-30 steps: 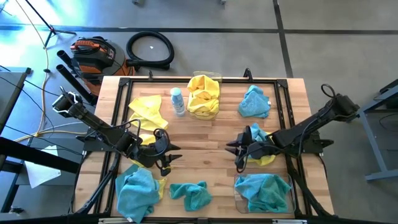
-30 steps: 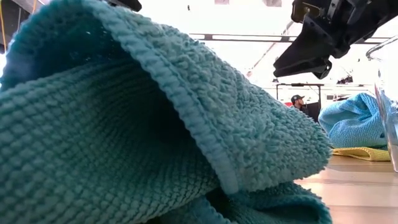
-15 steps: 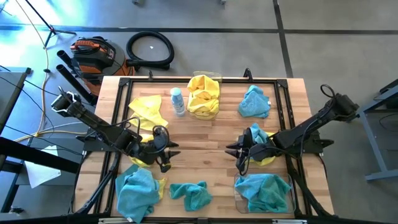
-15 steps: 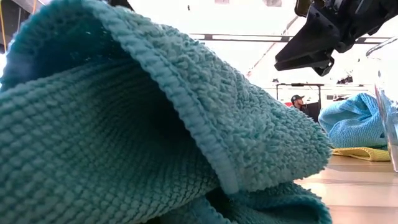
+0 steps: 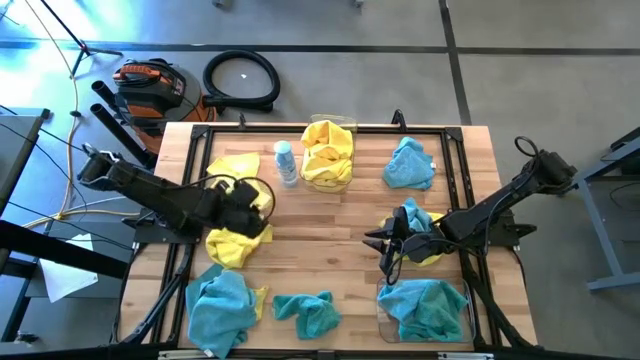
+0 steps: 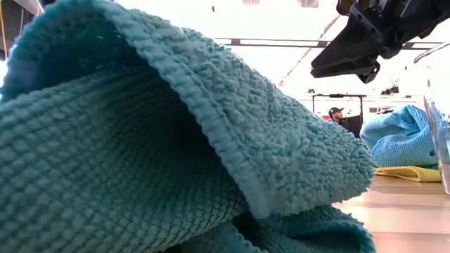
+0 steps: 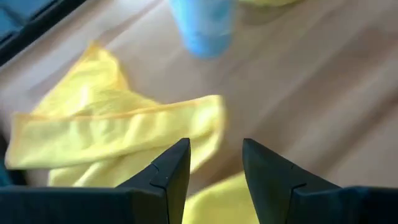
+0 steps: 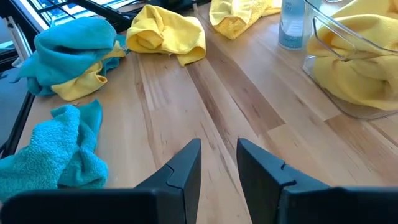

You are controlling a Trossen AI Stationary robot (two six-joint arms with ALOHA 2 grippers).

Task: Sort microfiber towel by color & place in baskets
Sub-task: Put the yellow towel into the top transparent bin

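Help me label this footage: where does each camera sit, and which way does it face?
High view: overhead, looking straight down on the table; both arms show.
Low view: at tabletop height, looking across; a teal towel fills it, and one arm's tool hangs at top.
Left wrist view: on the left arm, looking down past its open tool at a yellow towel.
Right wrist view: on the right arm, looking across the table past its tool.
Shared: both wrist views show the bottle.

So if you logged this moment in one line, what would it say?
left tool: open, empty, above yellow towel | right tool: open, empty, over bare table | yellow basket: part filled | blue basket: part filled
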